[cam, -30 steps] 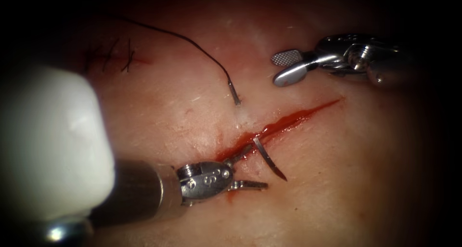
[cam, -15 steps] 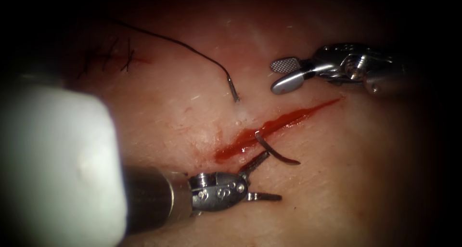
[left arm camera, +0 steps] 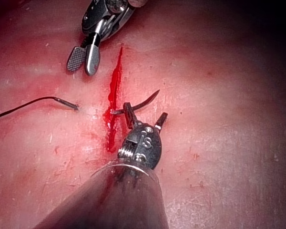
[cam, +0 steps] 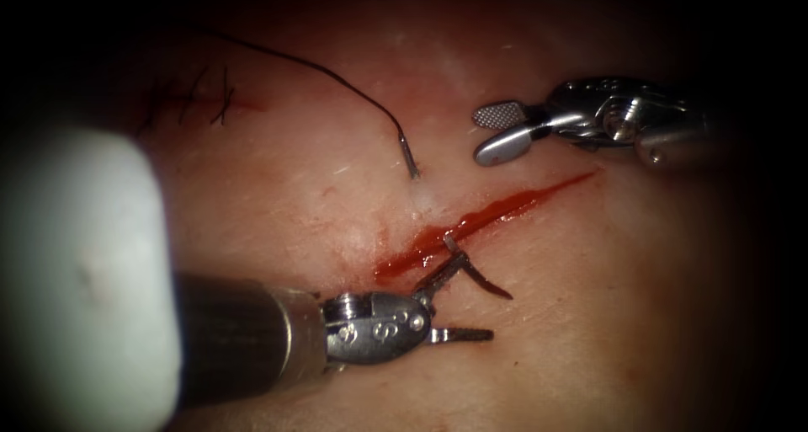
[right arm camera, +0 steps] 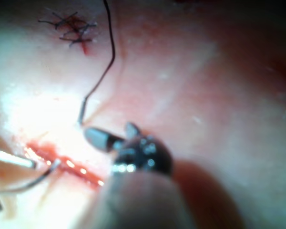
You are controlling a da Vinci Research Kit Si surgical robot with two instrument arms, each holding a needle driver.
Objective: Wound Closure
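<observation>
Two tools work the tissue (cam: 589, 314): the left tool (cam: 459, 301) has its jaws spread wide, one jaw touching the needle (cam: 475, 272) without gripping it, while the right tool (cam: 497, 129) hangs open and empty above the cut (cam: 480, 221). The needle's swaged end sticks out of the skin upper left of the cut with thread (cam: 337, 78) trailing; its body crosses the cut and its tip lies free, pointing lower right. Ungripped, it could roll or slide back into the tissue

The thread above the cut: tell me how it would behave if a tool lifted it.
The thread is thin and lies in a loose curve on the tissue, so probably limp and very light. Both tools are open and hold nothing.
</observation>
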